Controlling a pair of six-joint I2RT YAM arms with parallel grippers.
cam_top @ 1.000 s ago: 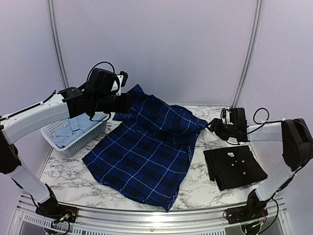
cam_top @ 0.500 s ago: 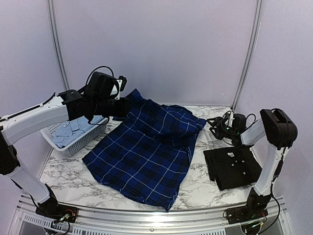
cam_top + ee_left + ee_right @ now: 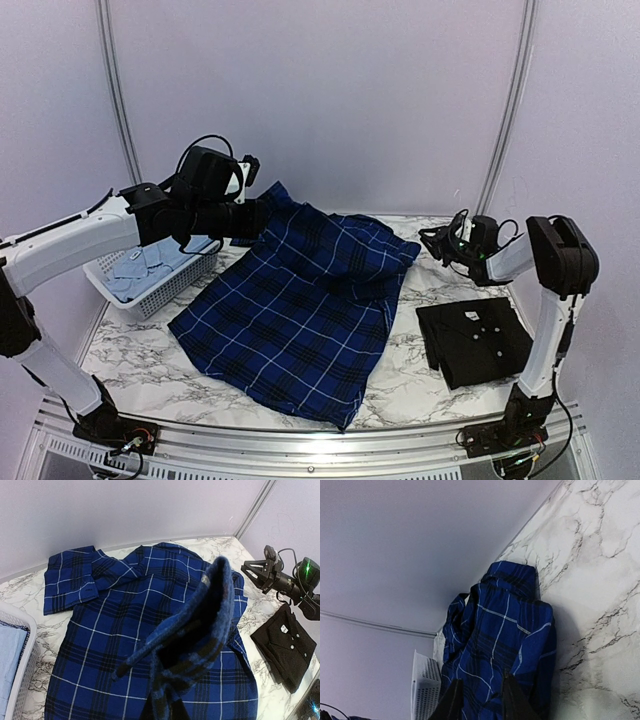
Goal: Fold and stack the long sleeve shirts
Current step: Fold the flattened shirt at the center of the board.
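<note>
The blue plaid shirt lies spread on the marble table, its upper part bunched and lifted at the back left. My left gripper is shut on a fold of it. In the left wrist view the held fold rises from the bottom edge and hides the fingers. My right gripper is open and empty just right of the shirt's right edge, with the shirt ahead of its fingers. The black shirt lies folded at the front right. The pale blue shirt lies in the basket.
A white lattice basket stands at the left of the table and also shows in the left wrist view and the right wrist view. Walls close off the back and sides. Bare marble lies between the two shirts.
My right arm has folded in, and its gripper has moved up and back from the shirt's right edge, whose corner has sunk a little. My left arm has barely moved.
</note>
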